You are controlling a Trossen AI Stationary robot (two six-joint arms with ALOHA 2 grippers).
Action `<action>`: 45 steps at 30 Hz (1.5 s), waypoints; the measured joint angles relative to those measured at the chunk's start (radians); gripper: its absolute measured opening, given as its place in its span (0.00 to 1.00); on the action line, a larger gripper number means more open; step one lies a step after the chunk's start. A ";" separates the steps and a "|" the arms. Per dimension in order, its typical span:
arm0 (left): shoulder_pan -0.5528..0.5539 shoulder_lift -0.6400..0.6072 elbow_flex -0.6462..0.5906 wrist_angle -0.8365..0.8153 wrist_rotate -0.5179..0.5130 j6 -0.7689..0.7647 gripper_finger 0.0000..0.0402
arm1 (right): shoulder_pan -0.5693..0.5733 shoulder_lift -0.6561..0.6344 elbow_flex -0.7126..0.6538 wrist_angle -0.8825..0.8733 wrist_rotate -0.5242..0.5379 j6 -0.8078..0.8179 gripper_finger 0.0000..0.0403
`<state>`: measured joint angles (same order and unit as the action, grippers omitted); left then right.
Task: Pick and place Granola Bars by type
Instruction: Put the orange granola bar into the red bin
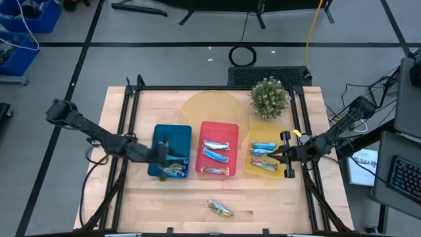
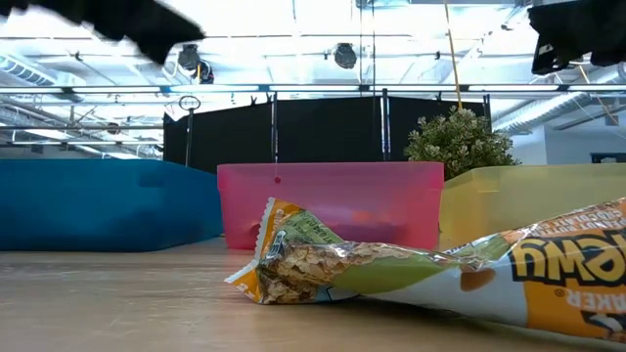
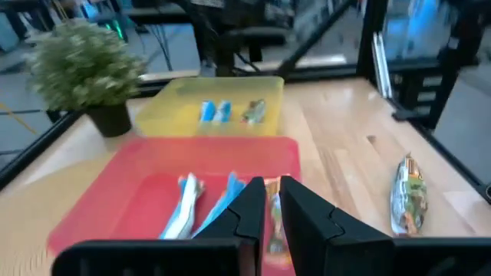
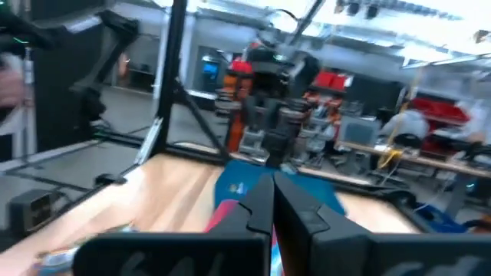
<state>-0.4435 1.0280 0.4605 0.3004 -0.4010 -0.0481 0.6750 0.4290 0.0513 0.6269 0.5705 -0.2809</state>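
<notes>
Three trays stand in a row: blue (image 1: 172,141), red (image 1: 218,128) and yellow (image 1: 263,128). Foil-wrapped granola bars lie in them: two in the blue tray (image 1: 174,171), three in the red (image 1: 219,146), three in the yellow (image 1: 264,146). One more bar (image 1: 220,209) lies loose on the table near its near edge, large in the low view (image 2: 391,269). My left gripper (image 1: 164,155) hangs over the blue tray, its fingers (image 3: 268,207) nearly together with nothing between them. My right gripper (image 1: 273,155) is over the yellow tray's right part, shut (image 4: 272,203) and empty.
A potted plant (image 1: 270,97) stands behind the yellow tray, and a pale round board (image 1: 210,108) lies behind the red one. Black frame rails (image 1: 131,105) run along the table's left and right sides. Bare wood lies between the trays and the near edge, around the loose bar.
</notes>
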 joint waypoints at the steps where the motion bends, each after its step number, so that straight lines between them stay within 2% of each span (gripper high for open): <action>1: -0.004 0.058 0.088 -0.074 -0.001 0.006 0.12 | 0.000 -0.001 -0.002 0.004 0.015 -0.014 0.00; 3: -0.011 0.183 0.260 -0.226 0.003 0.027 0.12 | 0.000 -0.002 0.003 0.004 0.053 -0.021 0.00; 7: -0.028 0.450 0.621 -0.522 0.028 0.079 0.12 | 0.000 -0.001 0.010 -0.020 0.058 -0.010 0.00; 11: -0.034 0.727 0.975 -0.908 0.123 0.032 0.14 | 0.000 -0.001 0.009 -0.049 0.058 0.033 0.00; 13: -0.024 0.848 1.140 -1.084 0.186 -0.042 0.18 | 0.000 -0.001 0.008 -0.069 0.058 0.062 0.00; 15: -0.015 0.951 1.276 -1.190 0.239 -0.072 0.25 | 0.001 -0.001 0.008 -0.096 0.058 0.083 0.00; 19: -0.018 1.115 1.454 -1.245 0.368 -0.033 0.43 | 0.001 -0.001 0.008 -0.116 0.058 0.086 0.00; 24: -0.032 1.232 1.578 -1.207 0.436 0.055 0.63 | 0.001 -0.001 0.007 -0.116 0.058 0.073 0.00; 28: -0.033 1.290 1.593 -1.187 0.452 0.073 0.69 | 0.001 -0.001 0.006 -0.116 0.058 0.062 0.00; 35: -0.040 1.365 1.593 -1.175 0.460 0.082 0.64 | 0.001 -0.001 0.006 -0.116 0.057 0.060 0.00; 45: -0.054 1.400 1.585 -1.166 0.427 0.093 0.54 | 0.001 0.000 0.006 -0.124 0.057 0.063 0.00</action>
<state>-0.4970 2.4280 2.0455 -0.8658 0.0256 0.0454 0.6758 0.4286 0.0570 0.5030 0.6277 -0.2181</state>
